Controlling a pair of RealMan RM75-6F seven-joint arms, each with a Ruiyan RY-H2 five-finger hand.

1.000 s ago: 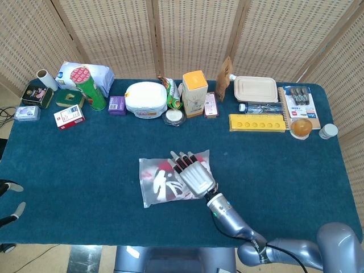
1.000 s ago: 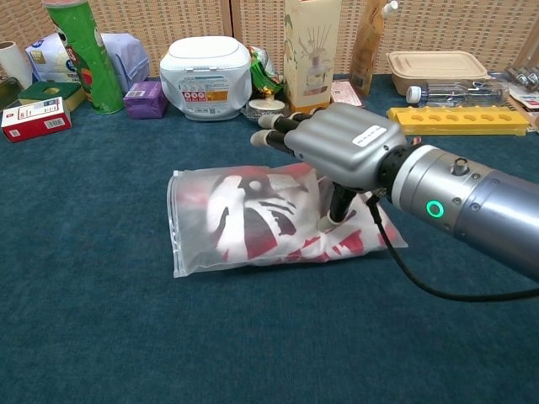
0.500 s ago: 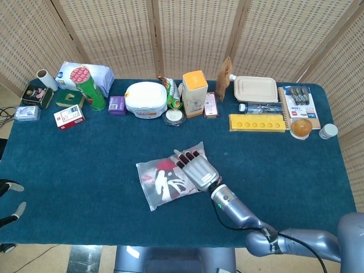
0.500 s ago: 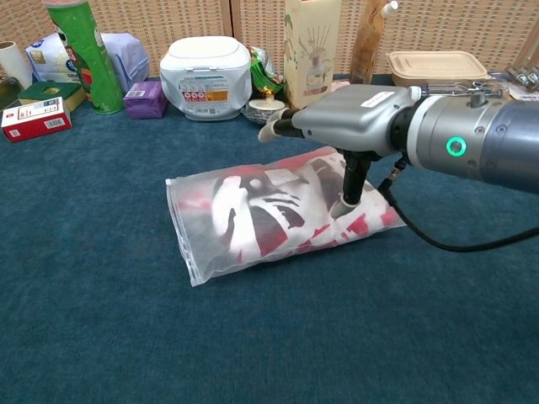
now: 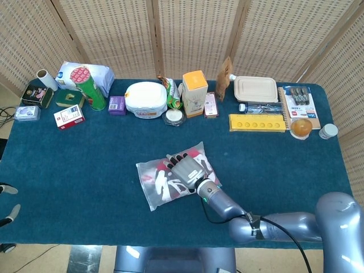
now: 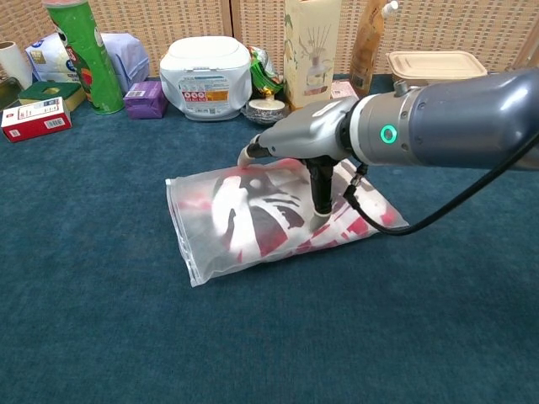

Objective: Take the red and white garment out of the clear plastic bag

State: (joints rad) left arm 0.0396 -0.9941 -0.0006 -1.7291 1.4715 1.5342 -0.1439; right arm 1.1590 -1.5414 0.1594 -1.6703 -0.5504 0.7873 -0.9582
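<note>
right hand (image 6: pixel 307 141) lay palm-down on bag (image 6: pixel 253 220), fingers spread, thumb pressing it, gripping nothing | garment (image 5: pixel 170 181) sat inside bag, mid-table (image 5: pixel 85 165) | left hand (image 5: pixel 7 211) at table's left edge, grasp unclear

The desk (image 5: pixel 68 165) wears a deep teal-blue cloth. On it, the clear plastic bag (image 6: pixel 206 257) shows a garment (image 6: pixel 261 215) in red with bold white shapes and darker, perhaps black, patches. The right hand (image 6: pixel 305 139) is silver-grey metal with dark fingers (image 5: pixel 177 158) and a green ring light behind it. Behind stand a bright green tall can (image 5: pixel 91 90), a yellow long tray (image 5: pixel 257 123) and a small purple box (image 5: pixel 116 105).
</note>
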